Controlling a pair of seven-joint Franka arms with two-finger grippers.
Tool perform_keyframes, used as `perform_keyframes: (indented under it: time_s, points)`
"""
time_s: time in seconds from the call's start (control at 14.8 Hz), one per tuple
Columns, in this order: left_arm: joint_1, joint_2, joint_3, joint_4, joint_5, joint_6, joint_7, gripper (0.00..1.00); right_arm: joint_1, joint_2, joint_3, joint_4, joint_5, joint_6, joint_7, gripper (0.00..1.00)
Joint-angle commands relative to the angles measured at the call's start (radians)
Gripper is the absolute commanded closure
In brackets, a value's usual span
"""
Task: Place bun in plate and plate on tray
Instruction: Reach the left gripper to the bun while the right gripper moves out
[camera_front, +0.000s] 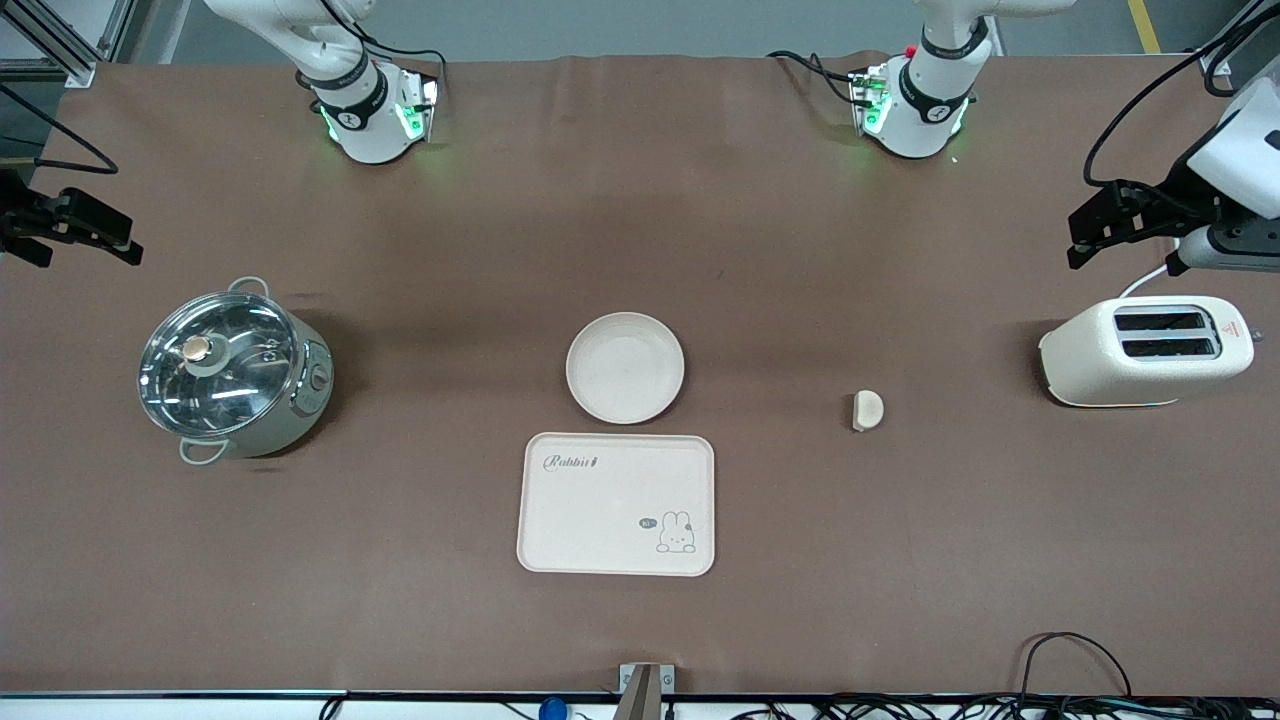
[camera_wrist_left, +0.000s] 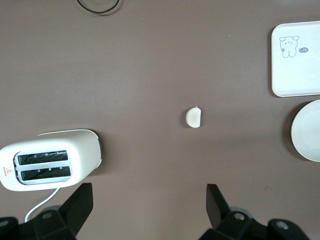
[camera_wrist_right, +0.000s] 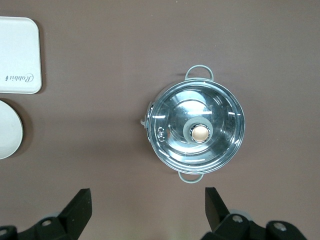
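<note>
The small cream bun (camera_front: 867, 410) (camera_wrist_left: 193, 117) lies alone on the brown table, between the plate and the toaster. The round cream plate (camera_front: 625, 367) (camera_wrist_left: 307, 131) (camera_wrist_right: 7, 130) sits empty mid-table. Just nearer to the front camera lies the rectangular tray (camera_front: 616, 503) (camera_wrist_left: 297, 60) (camera_wrist_right: 17, 55) with its Rabbit lettering, nothing on it. My left gripper (camera_front: 1082, 238) (camera_wrist_left: 148, 192) hangs open and empty over the table's left-arm end, by the toaster. My right gripper (camera_front: 125, 240) (camera_wrist_right: 147, 195) hangs open and empty over the right-arm end, by the pot.
A cream toaster (camera_front: 1145, 350) (camera_wrist_left: 50, 159) stands at the left arm's end. A steel pot with a glass lid (camera_front: 232, 370) (camera_wrist_right: 196, 127) stands at the right arm's end. A black cable loop (camera_front: 1070, 650) lies near the table's front edge.
</note>
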Motion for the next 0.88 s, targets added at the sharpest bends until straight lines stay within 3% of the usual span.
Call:
perform_keyframes:
  time_s: [0.0, 0.2, 0.41, 0.68, 0.81]
  points:
    - [0.002, 0.011, 0.005, 0.024, 0.001, -0.01, 0.016, 0.0, 0.007, 0.0, 0.0, 0.006, -0.008, 0.002, 0.008, 0.0]
    - [0.002, 0.025, 0.002, 0.001, -0.014, -0.013, 0.016, 0.0, 0.012, 0.0, 0.0, 0.006, -0.008, 0.001, 0.008, 0.0]
    - [-0.025, 0.112, -0.012, -0.105, -0.013, 0.034, -0.002, 0.0, 0.012, 0.0, 0.0, 0.006, -0.007, 0.002, 0.008, 0.0]
    - [-0.028, 0.198, -0.023, -0.4, -0.015, 0.469, -0.016, 0.0, 0.01, 0.0, 0.0, 0.003, -0.005, 0.005, 0.008, 0.0]
    - [-0.03, 0.299, -0.023, -0.441, -0.015, 0.605, -0.014, 0.0, 0.01, 0.002, 0.0, 0.003, -0.005, 0.018, 0.008, 0.0]
